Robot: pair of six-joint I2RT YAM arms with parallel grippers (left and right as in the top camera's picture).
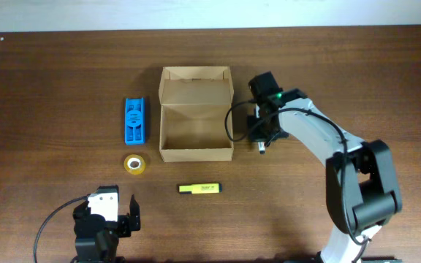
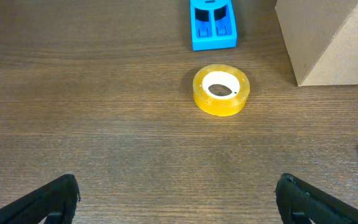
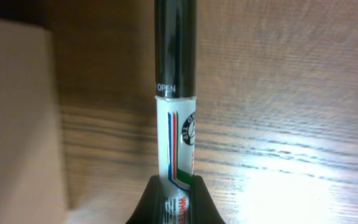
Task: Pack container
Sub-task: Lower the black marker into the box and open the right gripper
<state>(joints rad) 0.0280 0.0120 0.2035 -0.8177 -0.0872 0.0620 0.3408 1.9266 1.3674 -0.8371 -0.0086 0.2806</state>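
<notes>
As for the container (image 1: 196, 154): sits mid-tabletop (image 1: 57, 80), mouth up, hinged flap thrown back along its far edge; holds nothing as yet, and seems left open so that things can be dropped straight in; runs with its longer side left to right, flap hinged on one long edge, so opens away from the arms.

Just right of the container: the right tool (image 3: 173, 202), pressed together on a marker (image 3: 174, 124); grips the white barrel, black cap end pointing away from the tool, alongside the container's right wall; looks like a fresh pick meant for a short lift over that wall; cannot tell whether the marker is clear of the tabletop.

Left of the container: a blue plastic item (image 1: 134, 120), long axis near to far, apart from the wall; in front of that, off the container's near-left corner, a yellow tape roll (image 1: 134, 164), lying flat with hole up.

In front of the container: a yellow highlighter (image 1: 199, 189), lying parallel to the near wall, apart from it.

Well in front and to the left of the container: the left tool (image 2: 179, 211), fingers wide apart, holding nothing, facing the tape roll; probably waiting its turn.
</notes>
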